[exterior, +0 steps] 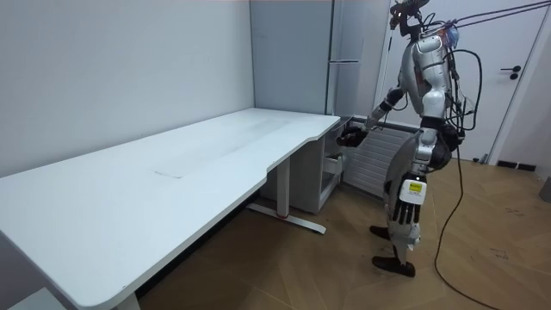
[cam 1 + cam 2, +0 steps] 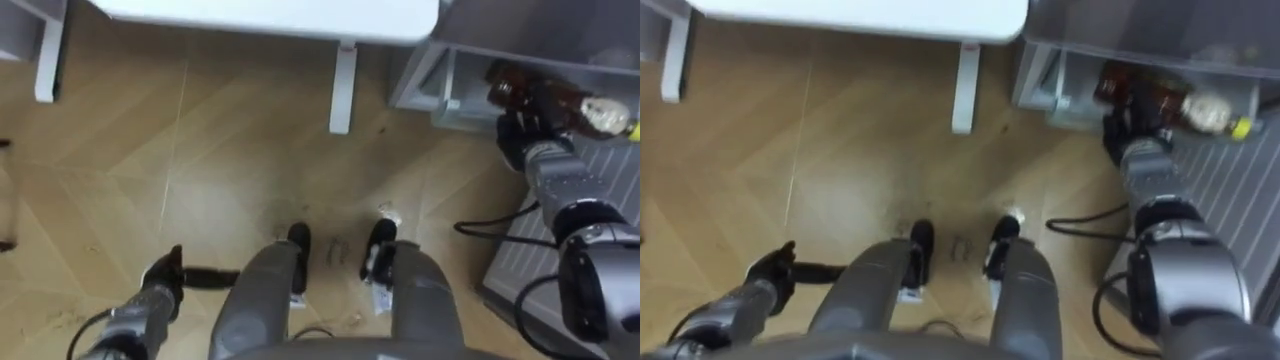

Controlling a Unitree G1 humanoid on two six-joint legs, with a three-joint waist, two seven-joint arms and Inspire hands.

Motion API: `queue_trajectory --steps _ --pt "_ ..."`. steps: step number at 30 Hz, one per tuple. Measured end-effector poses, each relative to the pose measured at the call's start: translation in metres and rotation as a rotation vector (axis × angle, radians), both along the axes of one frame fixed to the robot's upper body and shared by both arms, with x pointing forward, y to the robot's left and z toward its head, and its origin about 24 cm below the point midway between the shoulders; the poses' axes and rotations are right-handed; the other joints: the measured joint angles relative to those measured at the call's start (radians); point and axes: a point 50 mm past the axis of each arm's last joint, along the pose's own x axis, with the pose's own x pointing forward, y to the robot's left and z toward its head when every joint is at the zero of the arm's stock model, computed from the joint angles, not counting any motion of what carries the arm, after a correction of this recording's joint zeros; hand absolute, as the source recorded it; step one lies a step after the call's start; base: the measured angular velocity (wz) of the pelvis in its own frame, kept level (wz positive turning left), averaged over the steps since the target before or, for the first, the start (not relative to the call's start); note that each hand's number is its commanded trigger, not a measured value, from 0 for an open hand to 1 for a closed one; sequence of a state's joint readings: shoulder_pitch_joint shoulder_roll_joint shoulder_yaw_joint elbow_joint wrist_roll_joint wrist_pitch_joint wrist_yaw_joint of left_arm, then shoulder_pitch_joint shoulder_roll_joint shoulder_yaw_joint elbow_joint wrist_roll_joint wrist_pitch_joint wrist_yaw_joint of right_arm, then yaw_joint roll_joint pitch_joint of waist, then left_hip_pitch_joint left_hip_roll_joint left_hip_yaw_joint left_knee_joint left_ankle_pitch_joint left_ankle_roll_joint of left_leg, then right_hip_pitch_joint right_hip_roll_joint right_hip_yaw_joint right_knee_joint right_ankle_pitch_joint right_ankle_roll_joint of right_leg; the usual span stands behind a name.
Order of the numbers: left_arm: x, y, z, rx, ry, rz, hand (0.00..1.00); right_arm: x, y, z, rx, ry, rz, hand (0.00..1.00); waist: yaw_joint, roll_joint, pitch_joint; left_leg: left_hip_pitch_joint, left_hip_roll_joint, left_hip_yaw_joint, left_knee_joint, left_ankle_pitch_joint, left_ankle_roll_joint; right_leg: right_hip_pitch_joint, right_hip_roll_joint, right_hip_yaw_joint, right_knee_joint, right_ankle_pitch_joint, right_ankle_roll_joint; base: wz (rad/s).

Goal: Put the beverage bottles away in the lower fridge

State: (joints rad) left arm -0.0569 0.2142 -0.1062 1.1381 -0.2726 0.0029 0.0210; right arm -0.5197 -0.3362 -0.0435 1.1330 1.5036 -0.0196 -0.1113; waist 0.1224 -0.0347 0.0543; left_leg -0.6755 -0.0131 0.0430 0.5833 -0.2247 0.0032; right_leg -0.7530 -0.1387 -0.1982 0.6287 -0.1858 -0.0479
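Wood floor [image 2: 200, 150] lies under your robot, which stands at the end of the white desk [image 2: 270, 15]. At lower left of the left eye view the left hand [image 2: 163, 283] hangs idle by the hip; it is open. The desk leg [image 2: 343, 90] stands at top centre. At upper right the fridge [image 2: 420, 75] shows its lower compartment open. Just right of that, the right hand [image 2: 525, 125] has its fingers clamped round a brown bottle [image 2: 575, 100], which lies tilted at the compartment's mouth. You look to be at the placing step. Next, reach further in, set the bottle down on the compartment's bottom, and only then let go.
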Motion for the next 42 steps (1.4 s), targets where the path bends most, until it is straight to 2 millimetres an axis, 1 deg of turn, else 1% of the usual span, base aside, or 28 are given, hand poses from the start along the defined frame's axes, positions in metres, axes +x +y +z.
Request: queue_trajectory --steps 2,3,5,10,11,15,19,22,25,29,30,31,32,39,42 --pt "0.003 0.001 0.001 0.015 -0.005 -0.005 0.00 0.004 -0.007 0.008 -0.035 -0.018 0.005 1.00 0.016 -0.003 0.0018 -0.075 0.004 -0.002 0.084 -0.030 0.000 -0.066 -0.004 0.003 0.069 -0.014 -0.005 0.00" --pt "0.003 0.001 0.002 0.018 -0.004 -0.005 0.00 0.004 -0.009 0.009 -0.044 -0.021 0.008 1.00 0.019 -0.003 0.0020 -0.090 0.004 -0.003 0.106 -0.037 0.001 -0.079 -0.007 0.004 0.089 -0.019 -0.006 0.00" --pt "0.005 0.004 0.003 0.044 -0.007 -0.026 0.00 0.007 -0.013 0.015 -0.073 -0.031 0.017 1.00 0.021 -0.004 0.0022 -0.155 0.003 -0.005 0.180 -0.061 0.000 -0.139 -0.017 0.006 0.155 -0.039 -0.002 0.02" --pt "0.007 0.009 0.005 0.073 -0.008 -0.049 0.00 0.012 -0.015 0.022 -0.128 -0.035 0.054 1.00 0.023 -0.005 0.0029 -0.244 0.012 -0.002 0.276 -0.083 -0.001 -0.219 -0.017 0.013 0.226 -0.043 -0.007 -0.05" --pt "0.007 0.010 0.006 0.082 -0.008 -0.049 0.00 0.013 -0.016 0.025 -0.146 -0.033 0.066 1.00 0.023 -0.005 0.0029 -0.258 0.015 -0.001 0.293 -0.089 0.004 -0.231 -0.016 0.013 0.237 -0.046 -0.012 -0.03" --pt "0.006 0.013 0.006 0.106 -0.004 -0.045 0.00 0.019 -0.023 0.039 -0.186 -0.060 0.070 1.00 0.021 -0.005 0.0029 -0.284 0.016 -0.002 0.320 -0.091 0.005 -0.253 -0.020 0.013 0.261 -0.049 -0.016 0.01" --pt "0.005 0.018 0.008 0.139 0.002 -0.056 0.00 0.027 -0.034 0.058 -0.224 -0.101 0.057 1.00 0.019 -0.005 0.0029 -0.288 0.016 -0.002 0.329 -0.090 0.005 -0.253 -0.029 0.005 0.276 -0.054 -0.022 0.06" --pt "0.005 0.019 0.008 0.148 0.009 -0.068 0.00 0.033 -0.035 0.067 -0.233 -0.123 0.052 1.00 0.016 -0.008 0.0030 -0.287 0.015 -0.004 0.332 -0.088 0.001 -0.253 -0.030 0.003 0.283 -0.055 -0.019 0.03" --pt "0.003 0.018 0.007 0.149 0.016 -0.076 0.00 0.034 -0.034 0.069 -0.228 -0.130 0.051 1.00 0.022 -0.016 0.0033 -0.283 0.016 -0.003 0.337 -0.093 -0.003 -0.253 -0.030 0.004 0.291 -0.060 -0.020 0.00" --pt "-0.008 0.019 0.004 0.148 0.047 -0.070 0.00 0.033 -0.035 0.068 -0.227 -0.113 0.041 1.00 0.020 -0.017 0.0028 -0.283 0.017 -0.002 0.337 -0.096 -0.003 -0.253 -0.030 0.004 0.291 -0.062 -0.019 0.00" --pt "-0.011 0.019 0.003 0.148 0.055 -0.068 0.00 0.033 -0.035 0.068 -0.226 -0.106 0.037 0.93 0.020 -0.017 0.0028 -0.283 0.017 -0.001 0.337 -0.096 -0.002 -0.253 -0.030 0.005 0.291 -0.062 -0.019 0.00" --pt "-0.011 0.019 0.003 0.148 0.057 -0.067 0.00 0.033 -0.035 0.068 -0.226 -0.103 0.035 0.07 0.020 -0.017 0.0028 -0.282 0.017 0.000 0.337 -0.097 -0.002 -0.253 -0.030 0.005 0.291 -0.062 -0.019 0.00" --pt "-0.013 0.020 0.003 0.155 0.061 -0.063 0.00 0.033 -0.035 0.068 -0.227 -0.098 0.034 0.00 0.020 -0.017 0.0027 -0.282 0.018 0.001 0.337 -0.097 -0.002 -0.253 -0.030 0.006 0.291 -0.062 -0.019 0.00" --pt "-0.014 0.018 0.003 0.157 0.050 -0.061 0.00 0.034 -0.035 0.070 -0.238 -0.077 0.027 0.00 0.020 -0.018 0.0014 -0.274 0.019 0.010 0.336 -0.099 0.000 -0.251 -0.030 0.012 0.292 -0.062 -0.019 -0.02" --pt "-0.014 0.018 0.003 0.155 0.047 -0.062 0.00 0.033 -0.038 0.070 -0.239 -0.068 0.016 0.00 0.019 -0.019 0.0006 -0.272 0.018 0.012 0.332 -0.099 0.000 -0.251 -0.033 0.011 0.290 -0.061 -0.019 0.00"
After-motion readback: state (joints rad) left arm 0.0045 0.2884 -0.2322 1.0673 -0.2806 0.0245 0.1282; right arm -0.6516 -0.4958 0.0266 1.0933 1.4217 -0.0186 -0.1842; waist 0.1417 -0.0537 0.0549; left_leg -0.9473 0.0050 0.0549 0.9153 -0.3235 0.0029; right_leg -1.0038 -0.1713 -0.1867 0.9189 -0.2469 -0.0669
